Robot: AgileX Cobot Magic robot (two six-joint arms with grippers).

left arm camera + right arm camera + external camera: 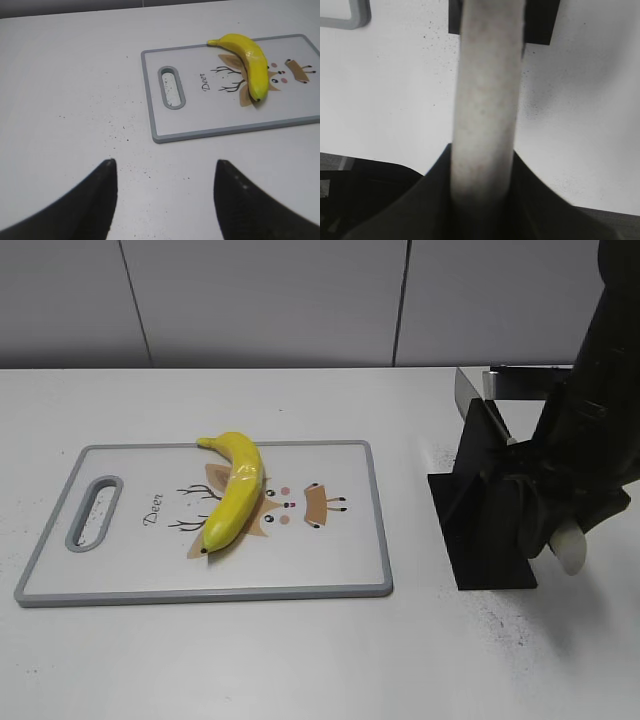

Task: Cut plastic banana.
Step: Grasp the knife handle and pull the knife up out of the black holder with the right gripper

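The plastic banana (235,490) is glossy yellow and lies diagonally on the white cutting board (340,550), over its deer drawing. It also shows in the left wrist view (250,62). A knife sits in a black stand (480,530) to the right of the board, with its blade (468,392) poking up at the back. My right gripper (545,515) is shut on the knife's white handle (487,90), whose end (568,548) sticks out. My left gripper (165,172) is open and empty above bare table, to the left of the board (165,125). It is outside the exterior view.
The white table (300,660) carries dark specks. A grey wall runs behind it. A grey-rimmed corner of the board (350,15) and the stand's base (540,22) show at the top of the right wrist view.
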